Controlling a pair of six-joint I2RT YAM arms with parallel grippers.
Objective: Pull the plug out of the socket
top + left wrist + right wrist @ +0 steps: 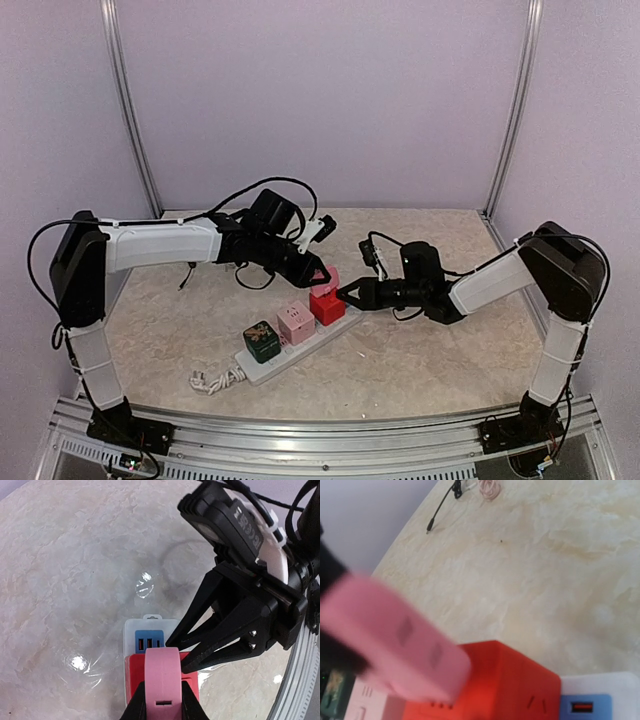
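The socket, a long white power strip, lies diagonally on the table. A red cube adapter sits on its far end, beside the blue USB panel. My left gripper is shut on a pink plug and holds it tilted on top of the red cube. Its pins are hidden. My right gripper comes in from the right, jaws slightly apart, with its fingertips against the red cube's right edge. The right wrist view shows the blurred pink plug, red cube and strip end, not its own fingers.
A pink cube adapter and a green cube adapter sit further along the strip. The strip's thick white cord and plug lie at the near left. Loose black cables lie behind. A thin cable lies far back.
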